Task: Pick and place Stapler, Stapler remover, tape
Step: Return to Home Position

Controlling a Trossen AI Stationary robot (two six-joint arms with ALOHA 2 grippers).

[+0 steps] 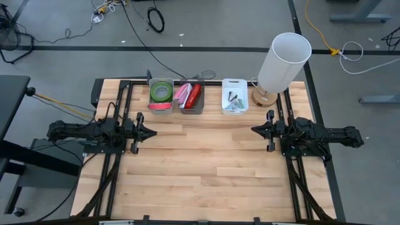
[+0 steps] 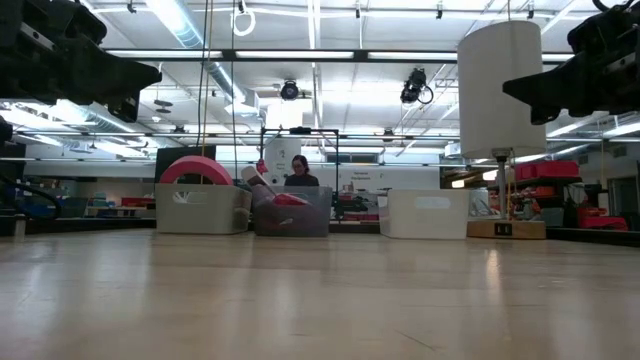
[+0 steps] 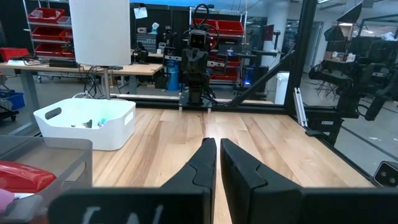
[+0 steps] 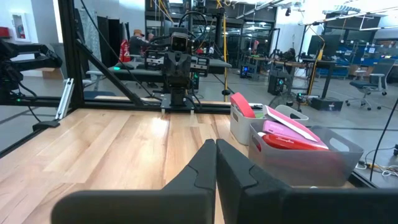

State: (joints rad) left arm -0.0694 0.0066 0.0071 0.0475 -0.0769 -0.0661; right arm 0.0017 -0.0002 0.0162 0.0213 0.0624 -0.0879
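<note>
Three bins stand in a row at the table's far edge. The left grey bin holds a green tape roll and a red-pink roll standing on edge. The middle grey bin holds a red stapler and pink items. The white bin holds small dark staple removers. My left gripper hovers shut and empty at the table's left. My right gripper hovers shut and empty at the right. They point at each other.
A lamp with a tall white shade on a wooden base stands at the far right, beside the white bin. Bare wooden tabletop lies between and in front of the arms. A person is in the room behind the table.
</note>
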